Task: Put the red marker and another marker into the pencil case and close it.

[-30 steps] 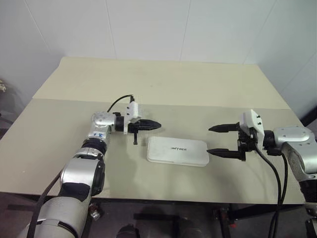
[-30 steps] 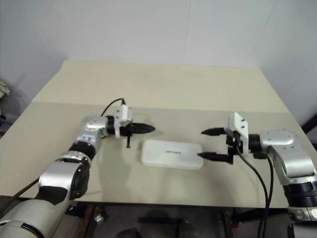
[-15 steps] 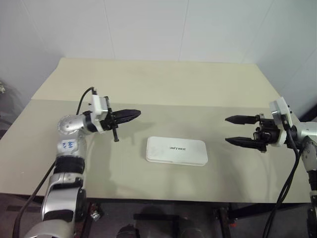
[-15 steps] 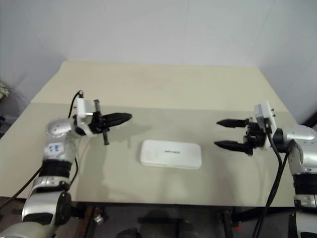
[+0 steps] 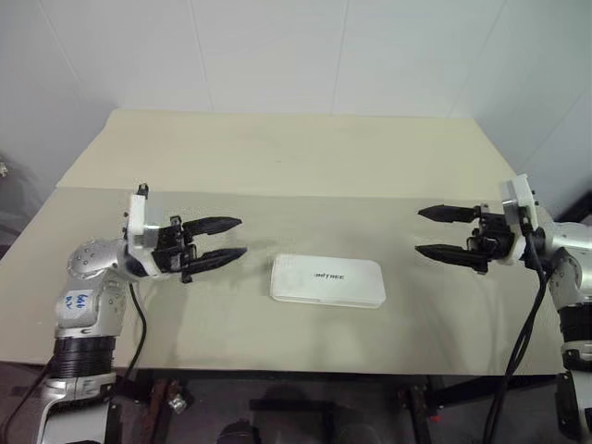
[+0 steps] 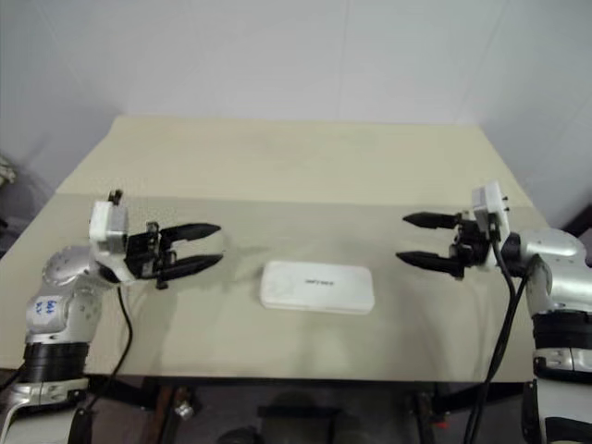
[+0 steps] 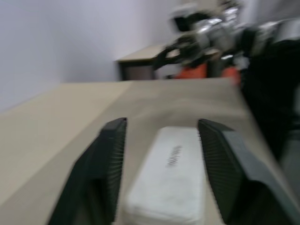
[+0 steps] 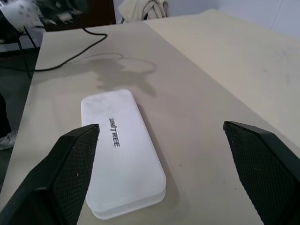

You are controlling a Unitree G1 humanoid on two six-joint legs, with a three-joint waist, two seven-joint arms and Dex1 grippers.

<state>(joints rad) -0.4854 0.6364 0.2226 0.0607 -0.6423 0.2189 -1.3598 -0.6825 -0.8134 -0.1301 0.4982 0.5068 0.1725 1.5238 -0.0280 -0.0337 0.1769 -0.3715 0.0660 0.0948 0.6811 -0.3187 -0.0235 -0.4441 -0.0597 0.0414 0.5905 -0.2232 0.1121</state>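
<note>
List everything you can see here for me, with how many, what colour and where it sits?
case: one, white, closed, lying flat on the table between the two claws, dark lettering on its lid.
table: one, beige, against a white wall.
cable: one, black, lying across the table's far end in the right wrist view.
left claw: one, black fingers, open, empty, left of the case and apart from it.
right claw: one, black fingers, open, empty, right of the case and apart from it.
</note>
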